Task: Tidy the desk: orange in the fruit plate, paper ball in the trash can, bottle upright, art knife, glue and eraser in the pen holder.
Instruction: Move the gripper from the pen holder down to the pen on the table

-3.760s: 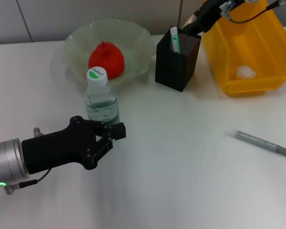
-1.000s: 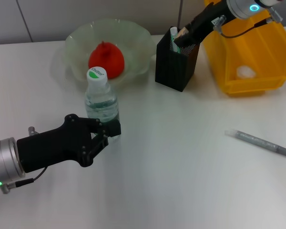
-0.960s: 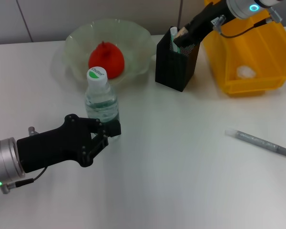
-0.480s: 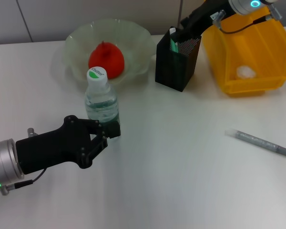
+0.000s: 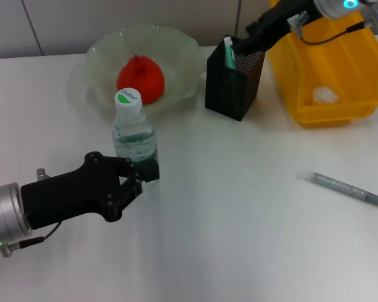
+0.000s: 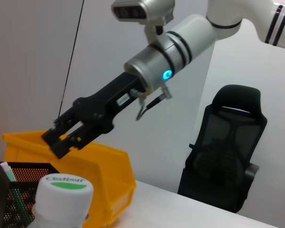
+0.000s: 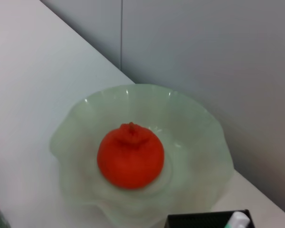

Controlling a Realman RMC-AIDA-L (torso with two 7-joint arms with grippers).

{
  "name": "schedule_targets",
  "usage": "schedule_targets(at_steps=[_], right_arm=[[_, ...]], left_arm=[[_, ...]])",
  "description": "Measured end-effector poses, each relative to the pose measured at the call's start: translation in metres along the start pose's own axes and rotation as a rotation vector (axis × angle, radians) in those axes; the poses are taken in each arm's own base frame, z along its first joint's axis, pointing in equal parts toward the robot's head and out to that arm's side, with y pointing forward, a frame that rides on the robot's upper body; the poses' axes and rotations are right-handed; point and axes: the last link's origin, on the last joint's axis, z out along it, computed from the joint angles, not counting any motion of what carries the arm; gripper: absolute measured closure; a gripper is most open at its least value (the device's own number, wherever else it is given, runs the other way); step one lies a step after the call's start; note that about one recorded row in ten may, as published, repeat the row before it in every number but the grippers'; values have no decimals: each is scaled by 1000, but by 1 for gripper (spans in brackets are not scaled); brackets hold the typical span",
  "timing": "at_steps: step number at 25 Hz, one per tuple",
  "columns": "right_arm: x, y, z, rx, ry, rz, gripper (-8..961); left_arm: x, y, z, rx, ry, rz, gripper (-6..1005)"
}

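The orange point(image 5: 140, 78) lies in the fruit plate point(image 5: 179, 47); both show in the right wrist view, orange point(image 7: 130, 156) and plate point(image 7: 199, 123). The bottle point(image 5: 133, 129) stands upright, its cap in the left wrist view point(image 6: 64, 190). My left gripper point(image 5: 145, 173) is at the bottle's base. My right gripper point(image 5: 251, 33) is open and empty just above the pen holder point(image 5: 234, 82), also seen from the left wrist point(image 6: 66, 137). A white-green glue stick point(image 5: 229, 51) stands in the holder. The paper ball point(image 5: 324, 94) lies in the trash can point(image 5: 340, 110). A grey art knife point(image 5: 343, 187) lies on the desk point(image 5: 239, 220). The eraser is hidden.
The trash can stands right beside the pen holder at the back right, and the fruit plate is at the back, behind the bottle. An office chair point(image 6: 228, 142) stands beyond the desk in the left wrist view.
My right gripper dipped to the pen holder with a small tan piece between its fingers, then rose up and right without it. My left arm drew back slightly; the bottle stayed put.
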Motion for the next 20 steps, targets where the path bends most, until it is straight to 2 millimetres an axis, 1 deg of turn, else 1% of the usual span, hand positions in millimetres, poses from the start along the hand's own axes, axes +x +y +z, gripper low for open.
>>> schedule_targets(at_steps=[5, 10, 15, 18, 19, 20], right_arm=[[2, 15, -27, -12, 55, 58, 456], [14, 29, -47, -79, 130, 135, 456], [28, 43, -54, -163, 217, 161, 457], [38, 45, -54, -186, 244, 181, 462], [44, 46, -53, -192, 257, 192, 464], [44, 46, -53, -192, 257, 192, 465]], left_arm=[[2, -1, 2, -4, 0, 4, 984], [1, 0, 3, -11, -2, 5, 984], [0, 1, 3, -11, -3, 2, 984], [-1, 2, 4, -12, -1, -1, 985], [-1, 2, 4, -12, -1, -1, 985], [-1, 2, 4, -12, -1, -1, 985]])
